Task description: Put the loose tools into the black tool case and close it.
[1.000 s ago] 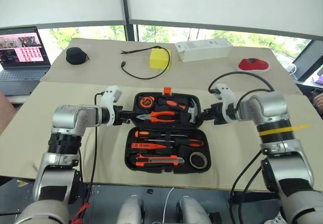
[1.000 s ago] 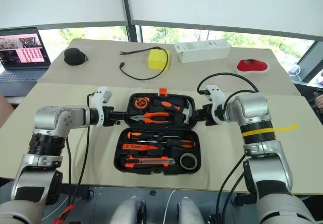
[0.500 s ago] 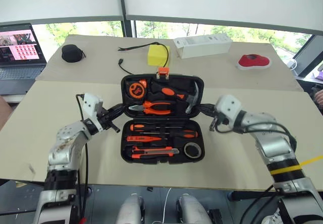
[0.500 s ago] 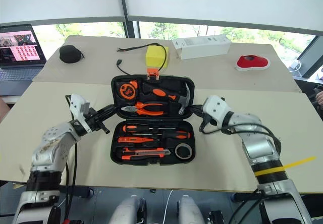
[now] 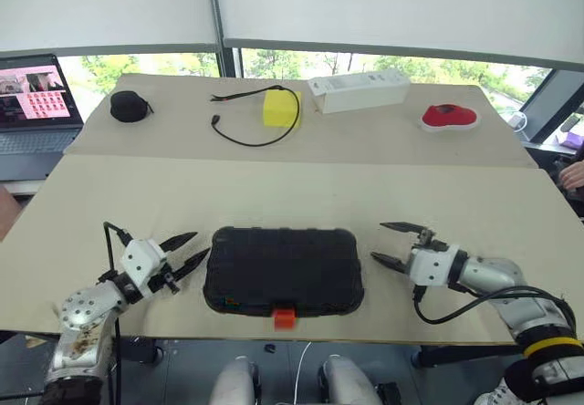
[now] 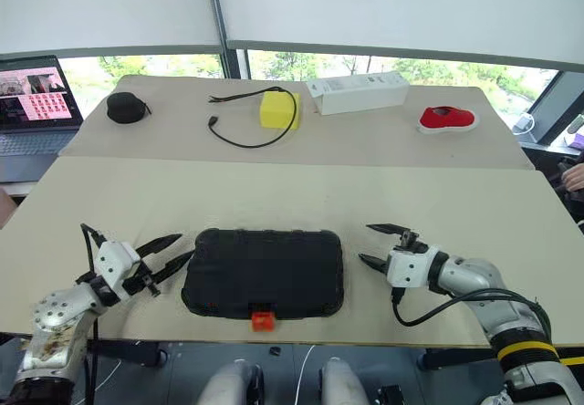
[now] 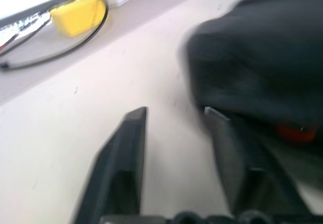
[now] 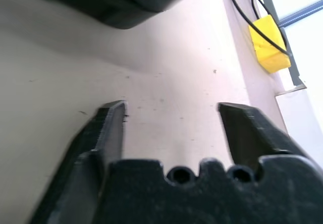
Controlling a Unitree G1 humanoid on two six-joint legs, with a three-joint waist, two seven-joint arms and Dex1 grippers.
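Observation:
The black tool case (image 5: pixel 283 270) lies shut and flat near the table's front edge, its orange latch (image 5: pixel 284 316) facing me. The loose tools are hidden. My left gripper (image 5: pixel 196 246) is open just left of the case, its fingertips a little apart from the case's side and nothing between them. On the case's right side my right gripper (image 5: pixel 379 242) is open too, a short gap away and holding nothing. The left wrist view has the case (image 7: pixel 262 67) blurred just past the fingers (image 7: pixel 131 133). A corner of the case (image 8: pixel 126 2) sits beyond the wide-spread fingers (image 8: pixel 108 128) in the right wrist view.
Along the far side of the table are a small black pouch (image 5: pixel 128 106), a yellow block (image 5: pixel 280 109) with a black cable (image 5: pixel 237 139), a white box (image 5: pixel 358 89) and a red object (image 5: pixel 449 116). A laptop (image 5: pixel 32 104) stands at the far left. Bare tabletop (image 5: pixel 292 191) lies behind the case.
The case's lid has come down and the case is now shut, covering the tools. Both grippers let go, opened and drew back outward toward the front edge. The camera view also shifted.

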